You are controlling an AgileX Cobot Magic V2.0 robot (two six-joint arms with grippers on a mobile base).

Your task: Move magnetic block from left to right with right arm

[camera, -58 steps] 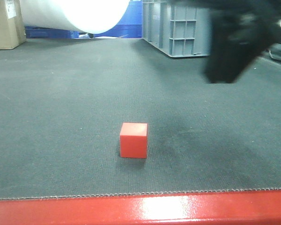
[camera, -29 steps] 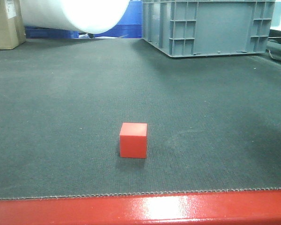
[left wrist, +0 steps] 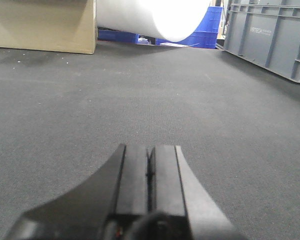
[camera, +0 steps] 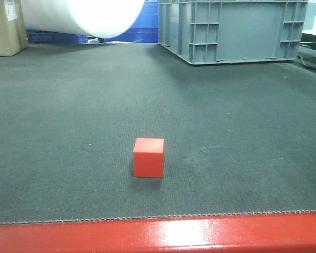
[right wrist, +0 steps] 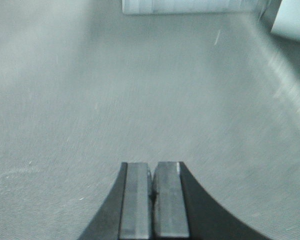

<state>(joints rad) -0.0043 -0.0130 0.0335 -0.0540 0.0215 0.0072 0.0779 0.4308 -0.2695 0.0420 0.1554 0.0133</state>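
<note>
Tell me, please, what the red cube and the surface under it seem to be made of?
The magnetic block looks like matte plastic or painted wood: smooth, unmarked faces, no glare. The mat it sits on looks like dark woven fabric or textured rubber, given its fine ribbed grain.

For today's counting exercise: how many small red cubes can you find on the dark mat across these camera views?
1. The small matte red cube sits on the dark grey woven mat near its front edge, seen only in the front view. Neither wrist view shows one.
</note>
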